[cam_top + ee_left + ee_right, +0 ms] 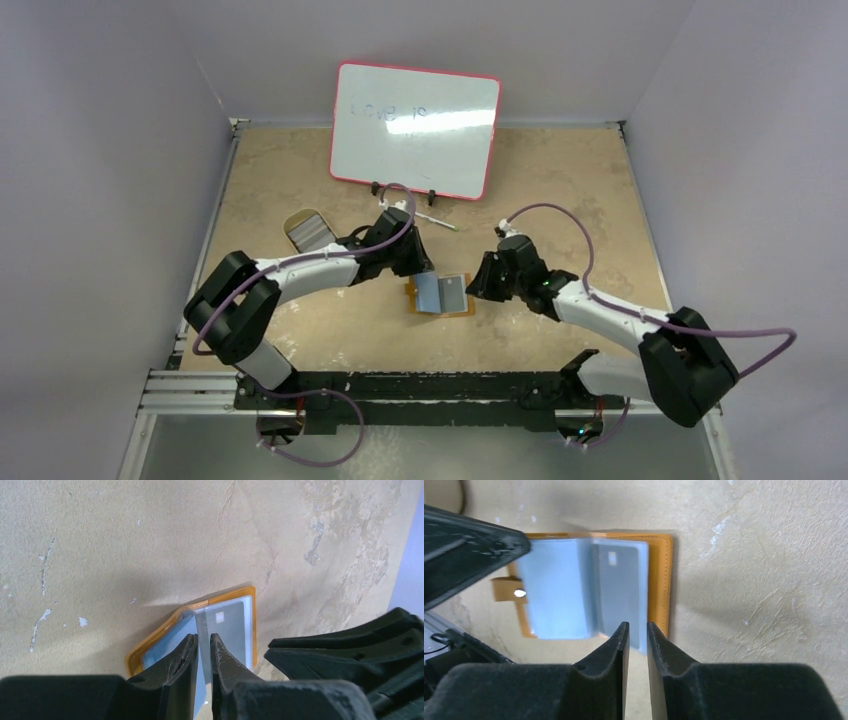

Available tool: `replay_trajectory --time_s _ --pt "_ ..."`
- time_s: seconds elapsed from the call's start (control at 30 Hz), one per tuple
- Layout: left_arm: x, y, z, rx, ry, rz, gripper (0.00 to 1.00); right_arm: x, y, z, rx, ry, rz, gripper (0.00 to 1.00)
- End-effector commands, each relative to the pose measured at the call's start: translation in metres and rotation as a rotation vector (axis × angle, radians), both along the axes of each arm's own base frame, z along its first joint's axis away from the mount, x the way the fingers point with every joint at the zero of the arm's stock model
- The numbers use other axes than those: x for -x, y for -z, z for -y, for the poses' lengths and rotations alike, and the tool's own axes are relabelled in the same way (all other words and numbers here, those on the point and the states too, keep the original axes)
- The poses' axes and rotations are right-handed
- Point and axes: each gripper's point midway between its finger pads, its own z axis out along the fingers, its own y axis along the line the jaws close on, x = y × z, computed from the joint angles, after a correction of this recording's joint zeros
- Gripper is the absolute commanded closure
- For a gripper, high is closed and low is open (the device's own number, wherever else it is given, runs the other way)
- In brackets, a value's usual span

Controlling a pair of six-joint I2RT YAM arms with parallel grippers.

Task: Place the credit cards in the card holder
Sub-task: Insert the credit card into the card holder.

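The card holder point(441, 294) lies open on the table between both arms, orange-tan with bluish clear sleeves. One credit card point(620, 580), grey-looking with a pale chip, sits in a right-hand sleeve; the left wrist view also shows this card point(231, 622). My left gripper point(202, 637) is slightly open around the edge of a raised plastic sleeve. It reaches in from the holder's upper left point(418, 268). My right gripper point(637, 625) stands just off the holder's right edge point(478, 283). Its jaws are slightly open with a sleeve's edge in view between them.
A pink-framed whiteboard point(415, 130) leans at the back. An oval tan dish point(306, 230) with something grey inside sits behind the left arm. A slim pen point(435, 221) lies in front of the whiteboard. Grey walls close in both table sides.
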Motion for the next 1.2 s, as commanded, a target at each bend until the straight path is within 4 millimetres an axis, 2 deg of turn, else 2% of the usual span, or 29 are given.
replay_trajectory --time_s 0.0,0.17,0.3,0.4,0.57,0.7,0.83,0.97,1.1,1.17 --pt "-0.003 -0.017 0.003 0.008 0.021 0.039 0.86 -0.01 -0.044 -0.005 -0.042 0.014 0.07 0.78" --pt "-0.001 -0.014 0.002 0.006 0.024 0.031 0.86 -0.01 -0.079 -0.021 -0.114 -0.019 0.125 0.78" --pt "-0.004 -0.025 -0.003 -0.01 0.015 0.053 0.86 -0.01 -0.081 -0.038 -0.148 -0.065 0.136 0.76" --pt "-0.014 -0.038 -0.017 -0.07 -0.016 0.093 0.85 -0.013 -0.078 -0.053 -0.173 -0.095 0.15 0.68" --pt "-0.031 -0.054 -0.056 -0.164 -0.095 0.124 0.81 -0.015 -0.063 -0.077 -0.111 -0.127 0.113 0.66" --pt "-0.038 -0.061 -0.087 -0.221 -0.146 0.127 0.81 -0.017 -0.054 -0.078 -0.071 -0.119 0.097 0.66" --pt "-0.047 -0.072 -0.141 -0.377 -0.206 0.135 0.78 -0.017 -0.05 -0.077 -0.047 -0.118 0.087 0.65" --pt "-0.056 -0.088 -0.185 -0.491 -0.196 0.176 0.74 -0.016 -0.049 -0.077 -0.053 -0.126 0.09 0.63" --pt "-0.058 -0.086 -0.228 -0.758 -0.121 0.191 0.68 -0.014 -0.049 -0.08 -0.066 -0.141 0.09 0.63" --pt "-0.059 -0.079 -0.239 -0.827 -0.084 0.163 0.64 -0.013 -0.049 -0.08 -0.065 -0.145 0.089 0.63"
